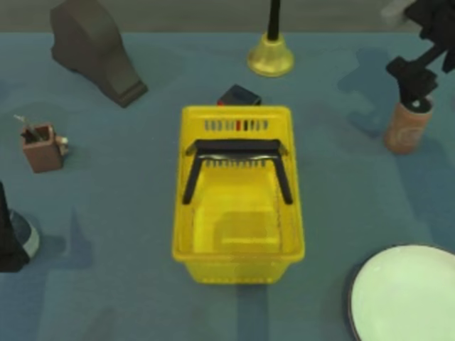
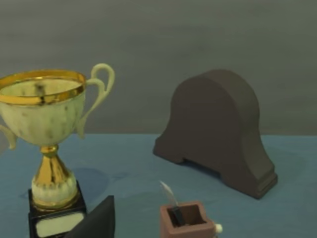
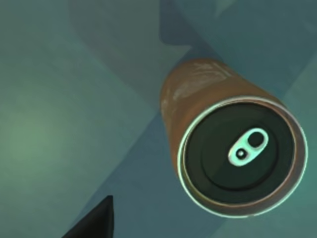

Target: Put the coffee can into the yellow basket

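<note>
Can (image 1: 407, 128) stands upright on the table at the top view's right, well apart from the basket (image 1: 239, 234), which sits in the middle with its black handle (image 1: 237, 160) folded across the rear half. Right gripper (image 1: 414, 79) hangs just over the can's top; whether its jaws are open or closed I cannot tell, and nothing shows them holding the can. The right wrist view looks almost straight down onto the dark, light-rimmed lid (image 3: 241, 156) with its pull tab, so the arm seems roughly lined up above it. As a judgement: a small metal drink can like this is probably light, stiff enough across its width yet easy to dent if squeezed hard, and smooth-sided, so it may slip. The best hold looks to be across the round wall near or just above mid-height, 2 fingers on opposite sides, with moderate force and the can kept vertical. Being tall and narrow, it could tip if nudged off-centre. Left gripper (image 1: 6, 241) is parked at the table's left edge.
</note>
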### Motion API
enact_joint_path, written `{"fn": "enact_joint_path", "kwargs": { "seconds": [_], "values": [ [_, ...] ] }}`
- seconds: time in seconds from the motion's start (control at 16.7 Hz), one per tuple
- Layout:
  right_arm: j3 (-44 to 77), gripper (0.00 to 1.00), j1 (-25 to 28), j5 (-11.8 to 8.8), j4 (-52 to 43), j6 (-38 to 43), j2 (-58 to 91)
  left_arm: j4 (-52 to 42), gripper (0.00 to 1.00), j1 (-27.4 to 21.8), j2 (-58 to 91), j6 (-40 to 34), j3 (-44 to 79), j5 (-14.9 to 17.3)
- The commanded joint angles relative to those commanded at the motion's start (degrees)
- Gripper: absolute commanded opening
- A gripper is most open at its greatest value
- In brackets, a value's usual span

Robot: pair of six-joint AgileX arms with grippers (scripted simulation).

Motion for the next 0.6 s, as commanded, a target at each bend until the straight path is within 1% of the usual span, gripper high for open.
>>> {"fn": "enact_joint_path", "kwargs": {
  "seconds": [0.24, 0.6],
  "values": [
    [8.5, 1.0, 0.3, 0.2, -4.9, -2.1, 9.1, 0.0, 1.0, 0.0, 0.0, 0.0, 0.0, 0.0],
    [9.4, 1.0, -0.1, 0.3, -5.4, -2.2, 10.2, 0.0, 1.0, 0.0, 0.0, 0.0, 0.0, 0.0]
  ]
}}
